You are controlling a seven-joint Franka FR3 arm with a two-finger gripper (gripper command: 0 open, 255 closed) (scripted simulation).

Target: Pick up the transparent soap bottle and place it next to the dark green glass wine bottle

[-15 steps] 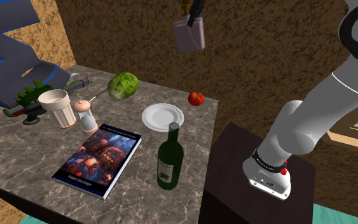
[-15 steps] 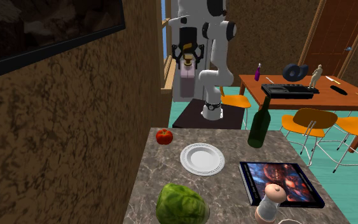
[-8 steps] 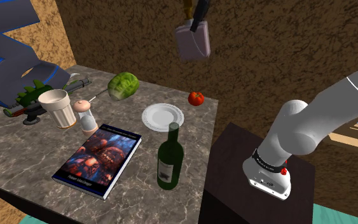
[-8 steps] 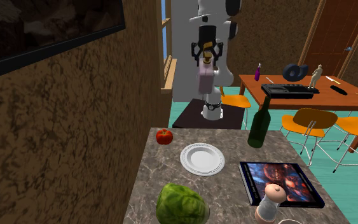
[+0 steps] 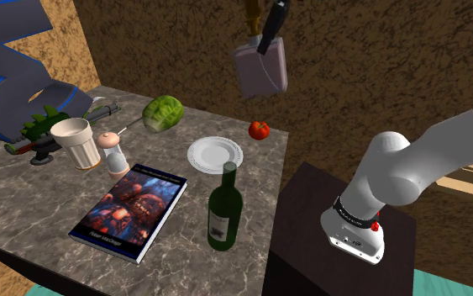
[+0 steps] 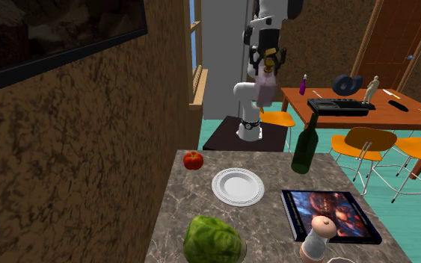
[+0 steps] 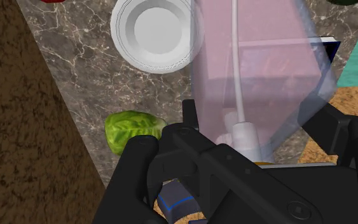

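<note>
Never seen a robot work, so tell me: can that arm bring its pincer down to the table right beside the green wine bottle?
Probably yes. The pincer holds the soap bottle high in open air, and bare table lies around the wine bottle, with nothing in the way.

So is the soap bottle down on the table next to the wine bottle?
No, the soap bottle hangs in the air, clasped by the gripper, well apart from the wine bottle standing on the table.
</note>
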